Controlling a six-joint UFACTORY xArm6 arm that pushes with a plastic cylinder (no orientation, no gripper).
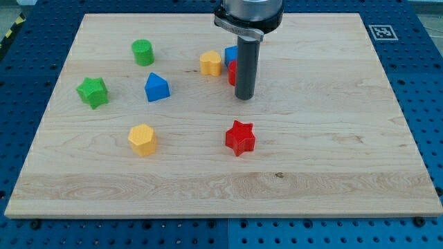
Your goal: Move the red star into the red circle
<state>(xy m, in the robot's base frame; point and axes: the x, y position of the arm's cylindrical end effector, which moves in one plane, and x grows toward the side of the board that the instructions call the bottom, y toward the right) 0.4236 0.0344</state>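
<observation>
The red star (240, 137) lies on the wooden board near the middle, slightly toward the view's bottom. The red circle (232, 72) is mostly hidden behind the rod, above the star toward the view's top; only a red sliver shows. My tip (243, 97) rests on the board just below the red circle and clearly above the red star, apart from it.
A blue block (230, 54) sits behind the rod next to the red circle. A yellow block (211, 63) lies to their left. A blue block (157, 88), a green cylinder (143, 52), a green star (93, 92) and a yellow hexagon (142, 139) lie at the view's left.
</observation>
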